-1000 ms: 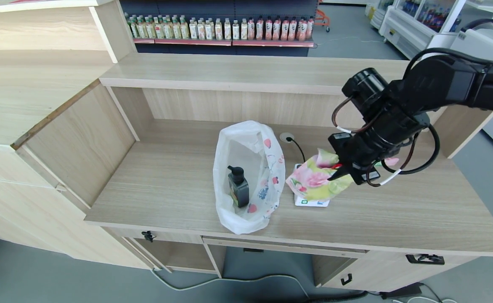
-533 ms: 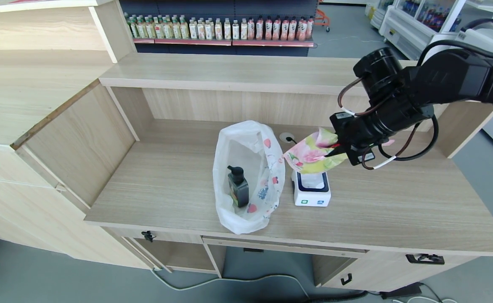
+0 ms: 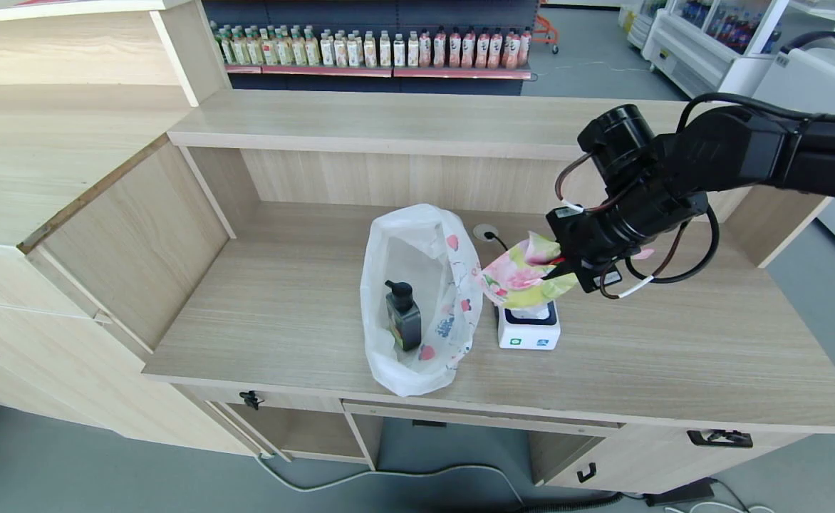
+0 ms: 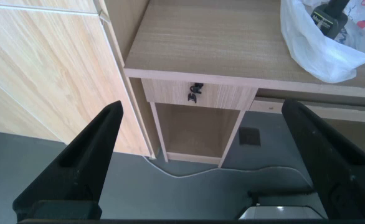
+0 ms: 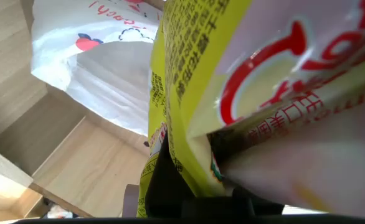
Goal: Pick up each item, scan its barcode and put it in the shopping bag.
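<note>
Left wrist view: your left gripper [image 4: 202, 112] hangs in front of the bench [image 4: 201, 37], higher than its top and near the left front corner. Its jaws are spread wide and there is nothing between them. Past its two dark fingers [image 4: 76, 168] you see a drawer front with a small black handle [image 4: 195, 91], and an open cubby under it.

Head view, moving right: a white shopping bag [image 3: 417, 299] with red and blue prints stands close to the bench's front edge, a little left of the middle, with its mouth open toward the camera. A dark pump bottle [image 3: 403, 317] stands upright inside it. Just right of the bag a small white scanner [image 3: 528, 329] sits on the bench top. A black cable runs from it back to a round hole [image 3: 486, 232] nearer the rear edge.

A pink and yellow-green floral packet [image 3: 524, 274] is held in the air over the scanner and covers its rear part. The packet's left end is just beside the bag's right rim, and you cannot tell whether the two touch. Your right gripper [image 3: 567, 267] is clamped on the packet's right end, with its black arm coming in over the bench's right rear corner.

Right wrist view: the packet [image 5: 245, 93] sits pinched close to the lens, with yellow printed film and a red curl. The bag's white plastic [image 5: 101, 56] lies beyond it.
</note>
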Motion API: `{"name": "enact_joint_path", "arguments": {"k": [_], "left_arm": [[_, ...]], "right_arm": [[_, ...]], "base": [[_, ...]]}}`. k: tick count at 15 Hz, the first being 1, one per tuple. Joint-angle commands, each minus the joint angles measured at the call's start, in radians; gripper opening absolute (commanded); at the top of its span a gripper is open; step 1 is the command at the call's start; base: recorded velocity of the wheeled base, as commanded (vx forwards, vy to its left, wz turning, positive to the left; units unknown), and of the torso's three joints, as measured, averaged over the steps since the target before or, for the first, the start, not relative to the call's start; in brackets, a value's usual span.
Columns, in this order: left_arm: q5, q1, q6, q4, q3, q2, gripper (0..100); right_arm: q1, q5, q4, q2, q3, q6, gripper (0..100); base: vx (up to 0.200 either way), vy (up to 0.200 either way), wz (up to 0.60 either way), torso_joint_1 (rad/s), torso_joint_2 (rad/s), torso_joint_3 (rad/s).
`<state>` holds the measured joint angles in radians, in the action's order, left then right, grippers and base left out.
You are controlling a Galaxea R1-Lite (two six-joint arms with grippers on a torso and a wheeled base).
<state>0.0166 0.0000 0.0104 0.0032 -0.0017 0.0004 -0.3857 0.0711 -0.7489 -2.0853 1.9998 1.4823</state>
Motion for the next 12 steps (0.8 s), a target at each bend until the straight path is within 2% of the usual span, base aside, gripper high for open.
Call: {"name": "enact_joint_path", "arguments": {"k": [1, 12], "left_arm": [[0.0, 0.0, 0.0, 0.0, 0.0, 0.0, 100], [0.0, 0.0, 0.0, 0.0, 0.0, 0.0, 100]], "right_arm": [[-0.001, -0.001, 0.0, -0.03, 0.0, -0.001, 0], [-0.016, -0.002, 0.006, -0.071, 0.0, -0.002, 0]], "base": [[0.0, 0.0, 0.0, 0.0, 0.0, 0.0], [0.0, 0.0, 0.0, 0.0, 0.0, 0.0]]}}
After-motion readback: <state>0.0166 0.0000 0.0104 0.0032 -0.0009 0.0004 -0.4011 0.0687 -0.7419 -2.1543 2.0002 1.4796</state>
